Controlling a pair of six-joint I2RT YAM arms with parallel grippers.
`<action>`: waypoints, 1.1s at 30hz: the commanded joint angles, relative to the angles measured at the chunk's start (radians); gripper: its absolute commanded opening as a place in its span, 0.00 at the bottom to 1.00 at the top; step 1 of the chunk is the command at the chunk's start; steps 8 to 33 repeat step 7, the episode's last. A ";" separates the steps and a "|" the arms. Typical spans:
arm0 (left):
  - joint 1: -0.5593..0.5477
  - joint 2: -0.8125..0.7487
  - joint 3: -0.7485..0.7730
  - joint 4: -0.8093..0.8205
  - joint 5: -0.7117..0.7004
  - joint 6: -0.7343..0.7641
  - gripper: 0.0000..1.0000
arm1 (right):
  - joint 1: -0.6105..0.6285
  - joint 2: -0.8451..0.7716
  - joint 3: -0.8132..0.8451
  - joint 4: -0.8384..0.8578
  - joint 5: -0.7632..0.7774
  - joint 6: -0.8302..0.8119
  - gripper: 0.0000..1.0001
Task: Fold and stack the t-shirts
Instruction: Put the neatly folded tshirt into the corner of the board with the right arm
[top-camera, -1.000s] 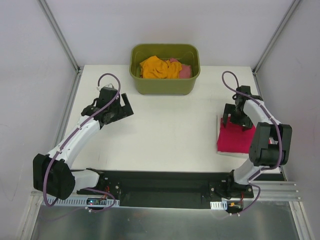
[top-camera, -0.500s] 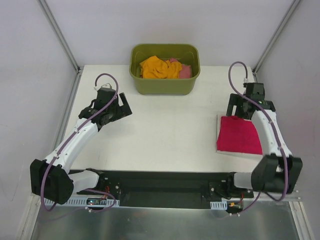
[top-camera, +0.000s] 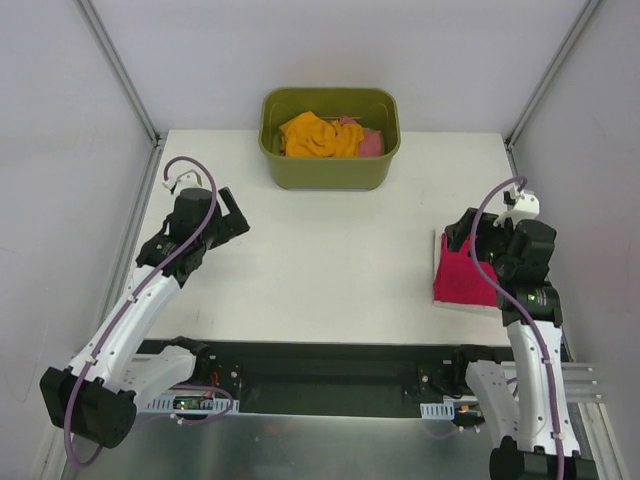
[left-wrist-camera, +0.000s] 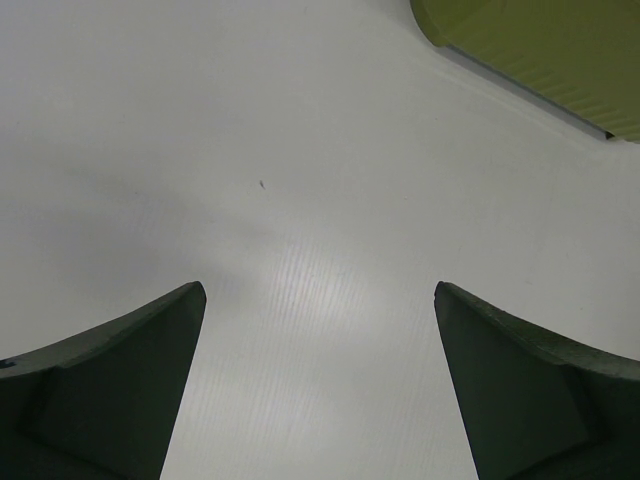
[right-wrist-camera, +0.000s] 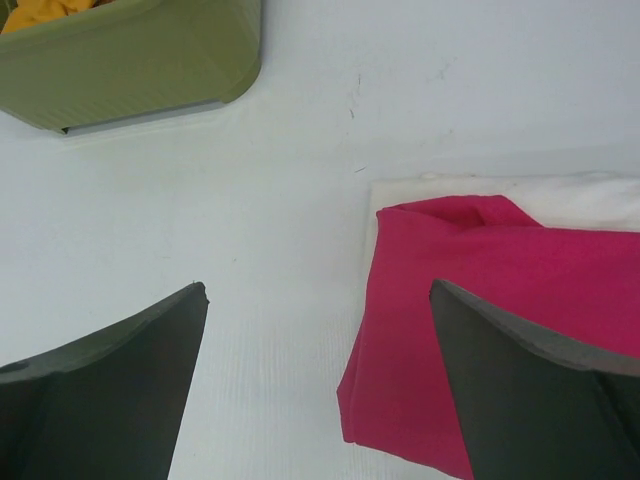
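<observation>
The white table (top-camera: 330, 260) bears the olive-green tub (top-camera: 329, 168) at its far edge, with the orange t-shirt (top-camera: 318, 136) bunched inside and the salmon-pink t-shirt (top-camera: 371, 142) tucked at its right end. On the table's right side the crimson-pink t-shirt (right-wrist-camera: 480, 300) lies folded on the cream-white t-shirt (right-wrist-camera: 560, 190), whose edge shows past it. The left gripper (left-wrist-camera: 318, 290) hangs over bare table, jaws wide apart and holding nothing, and the right gripper (right-wrist-camera: 318, 287) hangs at the stack's left edge, jaws equally wide, clamped on nothing

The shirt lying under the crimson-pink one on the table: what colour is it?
The lower shirt is cream-white, plain; the right wrist view shows it best.
</observation>
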 joint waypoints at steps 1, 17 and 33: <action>0.010 -0.053 -0.045 -0.004 -0.056 -0.033 0.99 | 0.001 -0.052 -0.083 0.122 -0.015 0.083 0.97; 0.010 -0.059 -0.065 -0.004 -0.003 -0.029 0.99 | 0.001 -0.063 -0.183 0.186 0.016 0.099 0.97; 0.010 -0.059 -0.065 -0.004 -0.003 -0.029 0.99 | 0.001 -0.063 -0.183 0.186 0.016 0.099 0.97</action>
